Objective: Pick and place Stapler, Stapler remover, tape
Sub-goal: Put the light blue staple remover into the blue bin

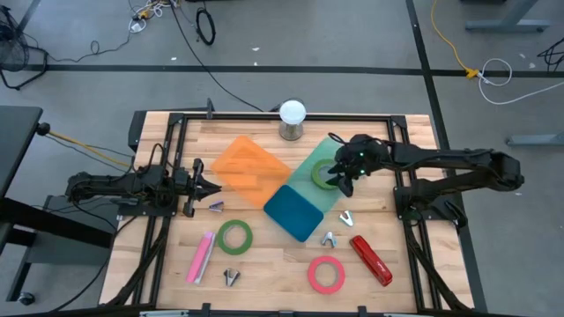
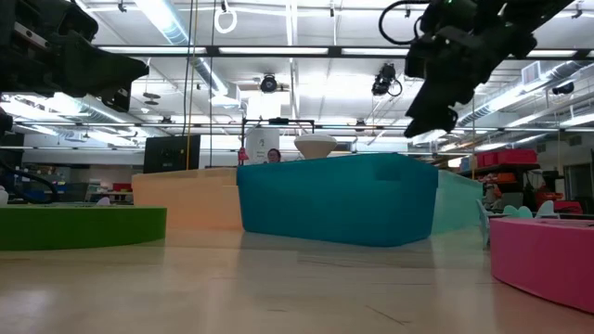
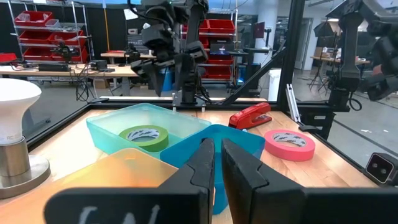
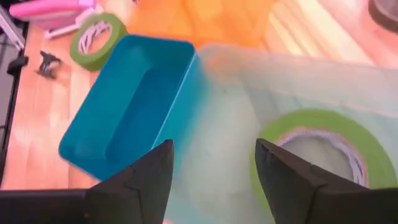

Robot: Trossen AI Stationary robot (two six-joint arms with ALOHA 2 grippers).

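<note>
Your right gripper (image 1: 337,179) hangs with its fingers spread wide above the light green bin (image 1: 322,176) toward the table's far right, and a green tape roll (image 1: 323,173) lies flat inside that bin. Your left gripper (image 1: 207,185) waits near the left edge, fingers pressed almost together. The red stapler (image 1: 371,261) and pink tape roll (image 1: 326,274) lie near the near right corner; another green tape roll (image 1: 234,235) and the pink stapler (image 1: 201,256) lie toward the near left.

Right end effector (image 1: 338,180) hangs spread over mid-table; left end effector (image 1: 210,186) waits closed.
</note>
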